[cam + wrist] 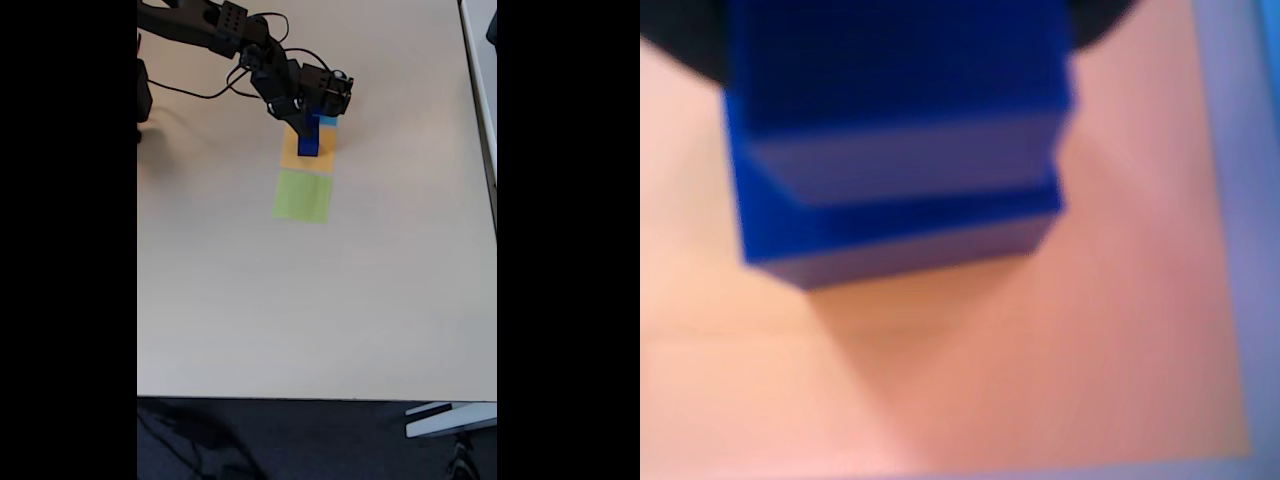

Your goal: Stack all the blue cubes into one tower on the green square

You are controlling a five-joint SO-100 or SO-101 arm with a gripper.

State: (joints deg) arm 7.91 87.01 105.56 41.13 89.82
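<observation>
blue cubes (309, 143): dark saturated blue, upper centre of the fixed view
orange square (293, 155): pale orange
green square (302, 196): pale yellow-green
table (320, 300): plain beige
arm (225, 30): black

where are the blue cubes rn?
In the fixed view, one blue cube is held just over the other, which stands on the orange square, under the claw, above the green square.

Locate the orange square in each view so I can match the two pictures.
Wrist view: the orange square spreads over most of the picture, blurred, under the stepped blue cubes at upper left.
Fixed view: the orange square is a small patch near the top centre, just above the green square.
Shared landmark: the blue cubes over the orange square, below the gripper.
</observation>
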